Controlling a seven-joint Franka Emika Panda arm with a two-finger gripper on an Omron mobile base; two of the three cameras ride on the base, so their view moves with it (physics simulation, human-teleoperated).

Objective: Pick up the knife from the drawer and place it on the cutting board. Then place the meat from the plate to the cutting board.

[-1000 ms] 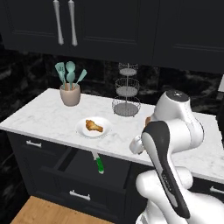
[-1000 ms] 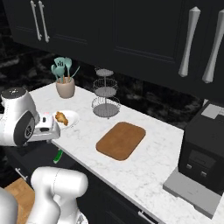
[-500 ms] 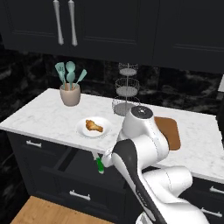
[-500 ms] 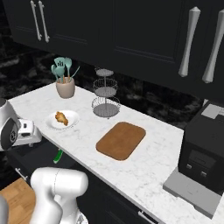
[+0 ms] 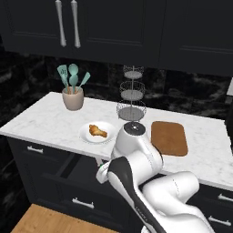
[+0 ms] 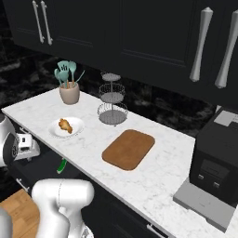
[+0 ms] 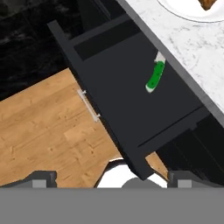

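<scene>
Lying in the open drawer (image 7: 131, 100), the knife (image 7: 154, 78) shows its green handle; its blade slips under the counter (image 7: 197, 52) edge at 1 o'clock. The plate (image 7: 192, 11) and meat (image 7: 208, 3) are cut off at the top right. The gripper (image 7: 111, 177) is spread wide, holding nothing. Half a second ago the arm stood higher; it has since swung down over the drawer. The board (image 6: 128, 148) lies bare.

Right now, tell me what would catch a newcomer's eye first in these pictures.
The open drawer stands out, pulled from under the counter edge, with the green-handled knife lying in its dark interior near the back. On the white marble counter above it, the meat sits on the white plate, and the reddish cutting board lies bare in front of the wire basket stand.
</scene>
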